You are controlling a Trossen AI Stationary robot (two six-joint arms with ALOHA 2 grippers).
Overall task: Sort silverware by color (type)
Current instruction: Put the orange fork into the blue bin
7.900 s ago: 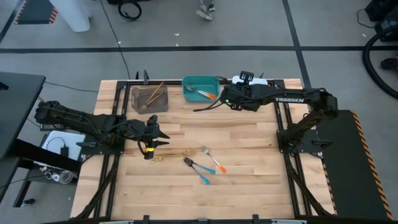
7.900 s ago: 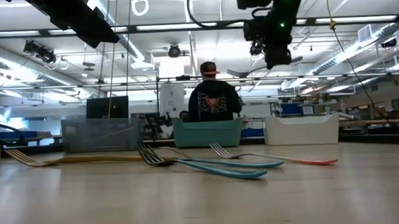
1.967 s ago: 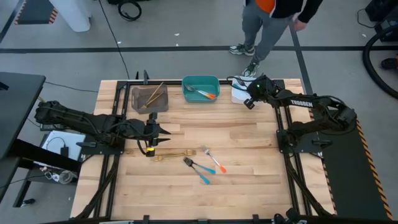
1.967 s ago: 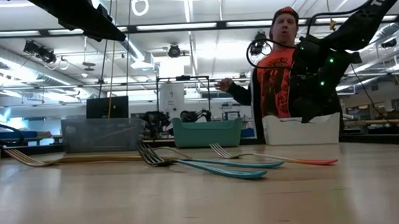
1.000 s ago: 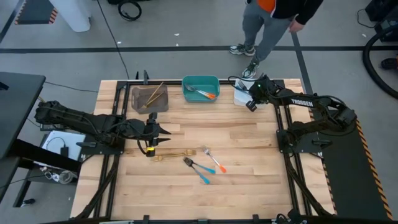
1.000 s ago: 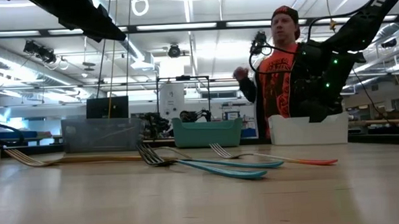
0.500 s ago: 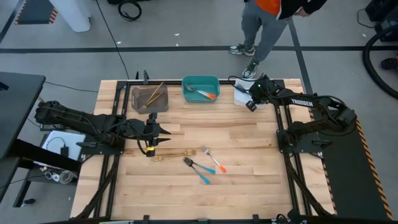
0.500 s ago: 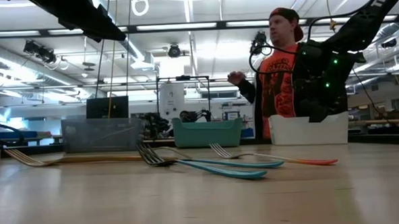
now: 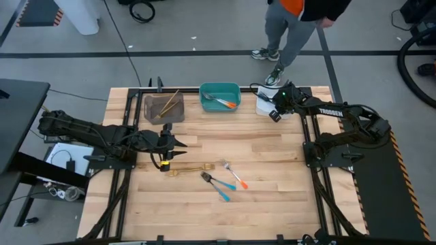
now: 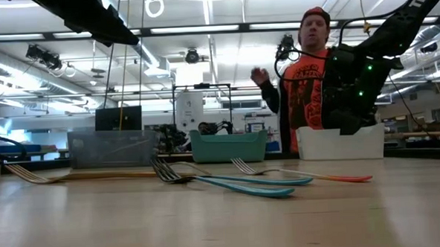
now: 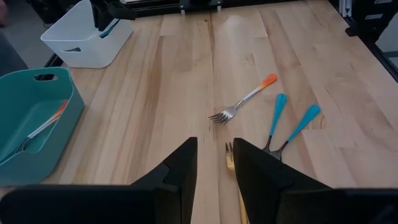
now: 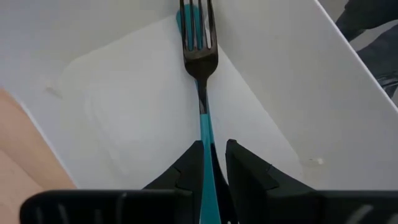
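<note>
While the right fingers narrowly flank a blue-handled fork inside the white bin, left fingers hover narrow.

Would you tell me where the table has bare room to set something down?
Free: the wide wood between the bins along the far edge and the loose forks, and the near strip below the forks. Crowded: the middle cluster beside the left gripper, and the white bin, where the right gripper flanks a blue-handled fork.

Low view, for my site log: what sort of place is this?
Likely a robotics lab or workshop: open ceiling with strip lights, benches with equipment behind the table, and a person standing there.
</note>
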